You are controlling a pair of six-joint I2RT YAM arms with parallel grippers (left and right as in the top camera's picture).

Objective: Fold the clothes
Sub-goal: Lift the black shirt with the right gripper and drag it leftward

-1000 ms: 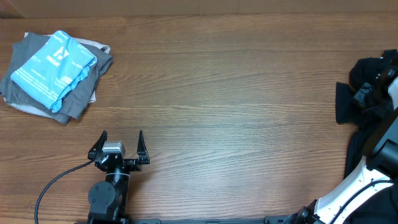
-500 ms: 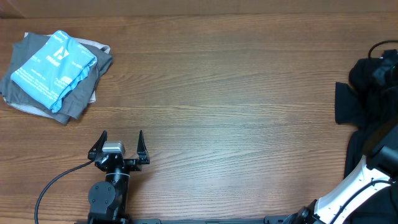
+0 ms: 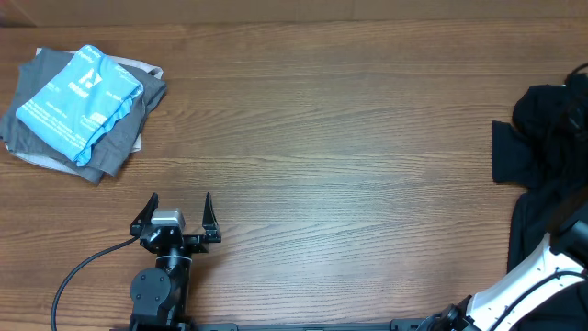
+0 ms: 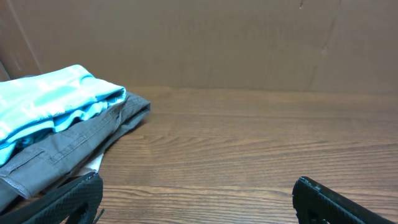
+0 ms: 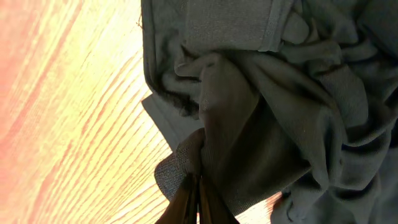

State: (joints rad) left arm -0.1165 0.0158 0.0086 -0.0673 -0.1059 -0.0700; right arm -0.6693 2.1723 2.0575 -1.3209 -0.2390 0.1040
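The clothes are a crumpled heap of black fabric at the table's right edge, partly cut off by the overhead frame. In the right wrist view the same black cloth fills most of the picture, and my right gripper is shut on a bunched fold at its lower left edge. Seen from overhead, that gripper is lost among the dark fabric; only the arm's white link shows. My left gripper stands open near the front left, far from the heap, with bare wood between its fingers.
A folded stack, a light blue garment on grey ones, lies at the far left corner and shows in the left wrist view. A black cable trails from the left arm. A brown wall backs the table.
The right gripper has closed fully on the black cloth, and the heap's left edge has shifted slightly left. The gripper's light parts have vanished from the overhead view. The left arm has not moved.
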